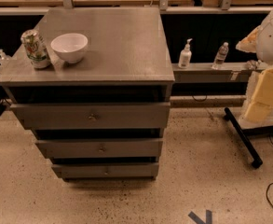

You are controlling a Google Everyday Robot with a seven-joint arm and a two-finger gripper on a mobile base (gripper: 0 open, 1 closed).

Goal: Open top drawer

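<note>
Camera view: flat grey top drawer (126, 115), round-knobbed; gripper (265, 93) far right.

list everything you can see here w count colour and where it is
top drawer: 1, grey, highest front, round knob
middle drawer: 1, grey, below it
bottom drawer: 1, grey, lowest
soda can: 1, green and white, cabinet top left
bowl: 1, white, right of can
pump bottle: 1, white, ledge right of cabinet
water bottle: 1, clear, same ledge, further right
robot arm: 1, white, right edge, likely
gripper: 1, far right
</note>
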